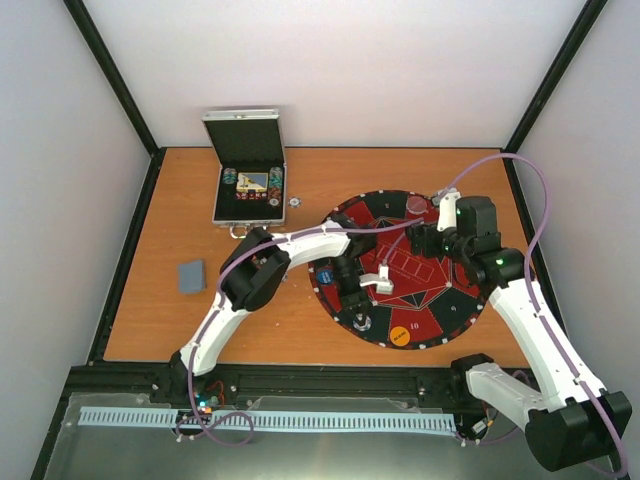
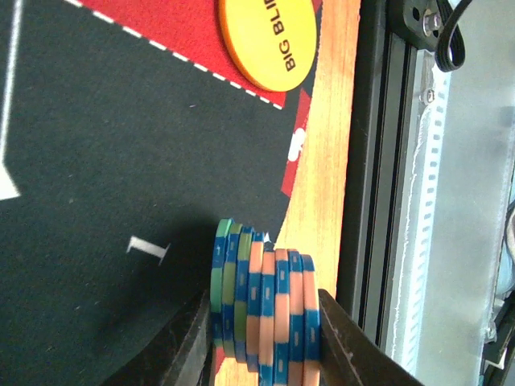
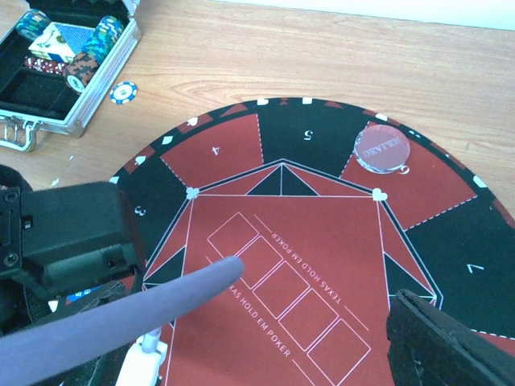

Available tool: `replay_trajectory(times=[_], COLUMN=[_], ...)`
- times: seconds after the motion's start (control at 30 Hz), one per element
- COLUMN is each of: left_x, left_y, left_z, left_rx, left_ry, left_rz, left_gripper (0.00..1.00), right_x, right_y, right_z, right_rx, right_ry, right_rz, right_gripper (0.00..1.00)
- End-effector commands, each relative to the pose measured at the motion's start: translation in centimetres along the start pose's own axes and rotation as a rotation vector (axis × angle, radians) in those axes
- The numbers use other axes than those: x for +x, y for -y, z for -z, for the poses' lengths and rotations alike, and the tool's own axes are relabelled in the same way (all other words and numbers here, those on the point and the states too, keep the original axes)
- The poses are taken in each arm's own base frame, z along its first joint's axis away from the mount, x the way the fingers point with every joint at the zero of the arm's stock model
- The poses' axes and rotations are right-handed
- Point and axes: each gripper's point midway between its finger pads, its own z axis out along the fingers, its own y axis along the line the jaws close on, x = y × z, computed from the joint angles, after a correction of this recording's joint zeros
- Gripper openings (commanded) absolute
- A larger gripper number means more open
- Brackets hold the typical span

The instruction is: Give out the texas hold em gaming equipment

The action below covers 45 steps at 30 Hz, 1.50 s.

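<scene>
My left gripper (image 2: 264,322) is shut on a stack of several poker chips (image 2: 265,305), green-blue and orange-blue. It holds them over the black "1" segment at the near rim of the round red-and-black poker mat (image 1: 440,290). In the top view the left gripper (image 1: 360,310) is over the mat's near left part. The orange "BIG BLIND" disc (image 2: 269,40) lies on the mat close by, also seen from above (image 1: 403,336). A blue disc (image 1: 324,274) lies at the mat's left edge. My right gripper (image 1: 425,240) hovers open and empty over the mat's centre (image 3: 273,322); a cable hides one finger.
An open metal case (image 1: 248,185) with chips and cards (image 3: 60,36) stands at the back left. A loose chip (image 1: 296,201) lies beside it. A grey-blue card deck (image 1: 191,276) lies on the table at the left. A clear "DEALER" disc (image 3: 381,149) sits on the mat's far side.
</scene>
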Motion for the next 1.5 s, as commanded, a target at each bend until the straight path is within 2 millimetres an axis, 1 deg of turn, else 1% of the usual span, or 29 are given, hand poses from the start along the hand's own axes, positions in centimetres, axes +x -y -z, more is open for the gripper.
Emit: replay_trajectory(times=[0.0,0.03,0.13,0.23,0.4,0.57,0.6,0.67,0.8,0.93,1.03,1.13,1.2,1.33,1.47], left_x=[0.1,0.1,-0.5,-0.9,-1.4,-1.2,-1.1,-1.2,-1.5,-2.0,-2.5,-3.4,-4.2,-5.7,-6.3], left_y=[1.1,1.0,0.3,-0.6,-2.4,-4.5,-4.7,-4.7,-4.8,-5.2,-5.4,-5.9,-6.0,-4.9,-3.2], left_z=[-1.6,-1.5,-1.4,-1.4,-1.1,-1.4,-1.5,-1.4,-0.9,-0.5,-0.2,1.0,2.4,5.2,7.3], left_rx=[0.021,0.015,-0.016,-0.042,-0.093,-0.133,-0.134,-0.135,-0.133,-0.140,-0.149,-0.175,-0.192,-0.206,-0.202], left_ry=[-0.053,-0.055,-0.058,-0.066,-0.076,-0.101,-0.106,-0.105,-0.087,-0.072,-0.060,-0.027,0.010,0.093,0.145], left_rz=[-0.074,-0.078,-0.092,-0.097,-0.116,-0.100,-0.100,-0.108,-0.127,-0.128,-0.132,-0.137,-0.141,-0.182,-0.227], left_gripper=[0.01,0.02,0.17,0.27,0.30,0.40,0.43,0.46,0.47,0.51,0.52,0.52,0.55,0.64,0.67], right_x=[-2.2,-2.1,-2.0,-2.2,-2.5,-2.7,-2.7,-2.8,-3.1,-3.2,-3.2,-3.1,-3.1,-3.6,-4.1], right_y=[0.1,0.0,-0.3,-0.7,-1.2,-2.2,-2.3,-2.3,-2.6,-3.0,-3.2,-3.3,-3.4,-3.9,-4.7], right_z=[1.3,1.2,0.8,0.7,1.3,1.7,1.8,1.8,1.9,1.9,1.9,1.9,2.0,2.3,2.8], right_rx=[0.017,0.010,-0.013,-0.032,-0.057,-0.116,-0.119,-0.122,-0.139,-0.159,-0.170,-0.180,-0.186,-0.212,-0.254], right_ry=[0.064,0.062,0.050,0.048,0.066,0.086,0.088,0.087,0.094,0.093,0.091,0.087,0.087,0.096,0.104], right_rz=[0.007,0.007,0.006,0.009,0.018,0.025,0.026,0.027,0.026,0.028,0.027,0.027,0.027,0.026,0.029], right_gripper=[0.86,0.86,0.86,0.86,0.86,0.86,0.86,0.86,0.86,0.86,0.86,0.86,0.85,0.85,0.85])
